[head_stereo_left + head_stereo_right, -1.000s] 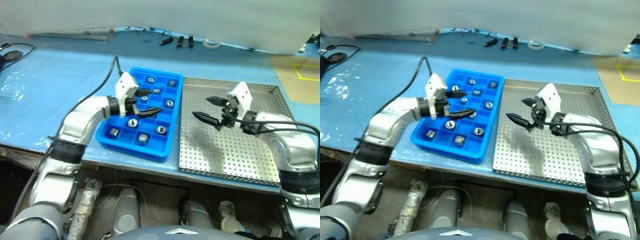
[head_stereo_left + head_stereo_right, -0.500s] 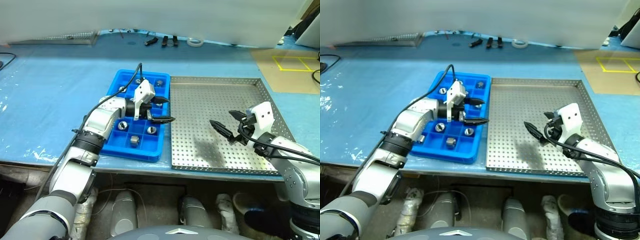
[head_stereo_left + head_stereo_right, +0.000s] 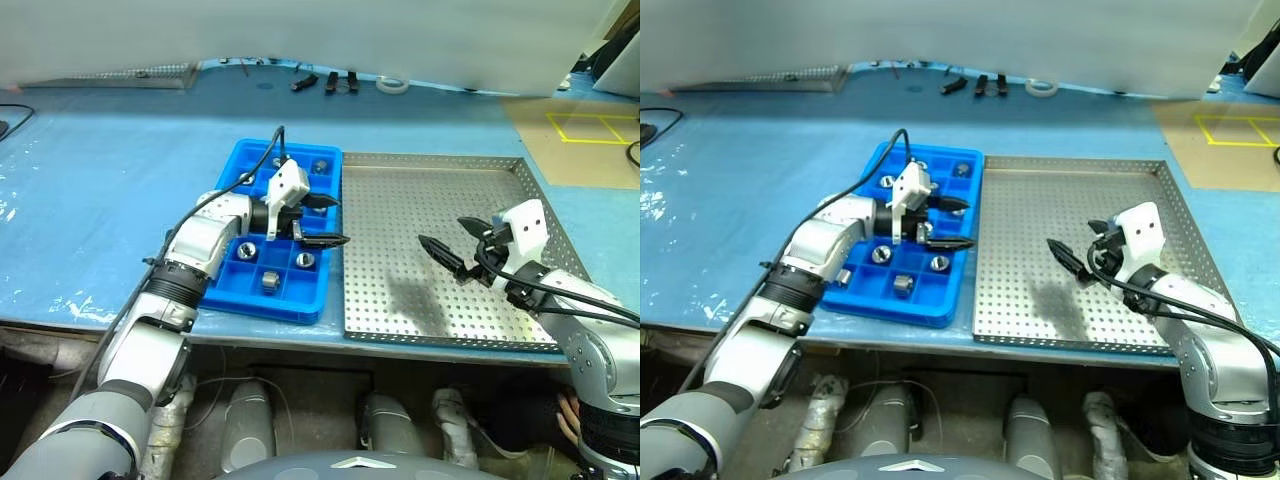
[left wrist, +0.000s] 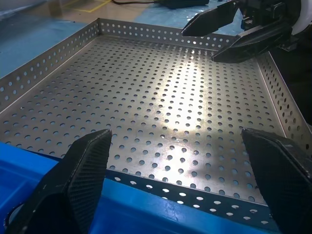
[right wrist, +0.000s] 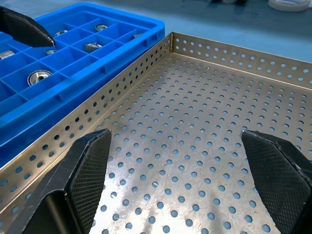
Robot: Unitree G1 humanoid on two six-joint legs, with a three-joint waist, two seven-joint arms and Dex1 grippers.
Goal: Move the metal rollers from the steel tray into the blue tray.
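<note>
The blue tray (image 3: 226, 291) lies left of the steel tray (image 3: 440, 170), and their rims touch. Several metal rollers (image 3: 244, 249) sit in the blue tray's compartments, also seen as shiny rings (image 5: 39, 75) in the right wrist view. The steel tray's perforated floor (image 4: 161, 97) is bare. My left gripper (image 3: 340, 220) hovers open over the blue tray's right edge, pointing toward the steel tray, with nothing between its fingers (image 4: 83, 170). My right gripper (image 3: 442, 232) hovers open and empty over the steel tray's right half, pointing back at the left one.
Black tools (image 3: 335, 82) and a white tape roll (image 3: 390, 85) lie at the table's far edge. Another perforated tray (image 3: 110, 75) sits far back left. A brown mat with yellow marking (image 3: 590, 125) lies right of the steel tray. The table's front edge runs just below both trays.
The camera has shifted, so the whole picture moved. My left gripper has swung toward the steel tray's side. My right gripper has drawn back toward the tray's right. Both stay open.
</note>
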